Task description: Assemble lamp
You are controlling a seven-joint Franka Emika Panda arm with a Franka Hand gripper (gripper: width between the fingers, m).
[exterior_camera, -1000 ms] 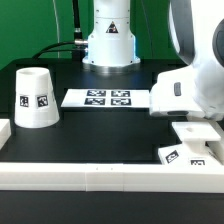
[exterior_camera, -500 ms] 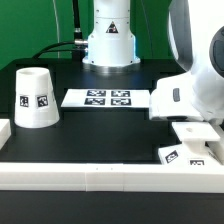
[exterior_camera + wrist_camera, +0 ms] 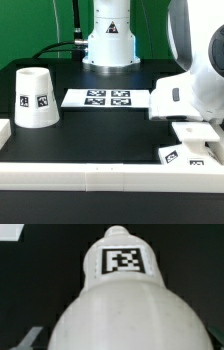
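Observation:
The bulb (image 3: pixel 125 297) fills the wrist view, white, with a square tag on its narrow end and its wide round end nearest the camera. My gripper (image 3: pixel 122 345) sits around that wide end. One grey finger (image 3: pixel 30 336) shows close beside it, and the grip looks shut on the bulb. In the exterior view the arm's hand (image 3: pixel 190 95) hangs low at the right and hides the bulb and fingers. The tapered shade (image 3: pixel 34 97) stands at the left. The low square base (image 3: pixel 188 150) lies at the front right, just below the hand.
The marker board (image 3: pixel 105 98) lies flat mid-table in front of the robot's pedestal (image 3: pixel 108 45). A long white border rail (image 3: pixel 100 175) runs along the front edge, with a white block (image 3: pixel 4 132) at its left end.

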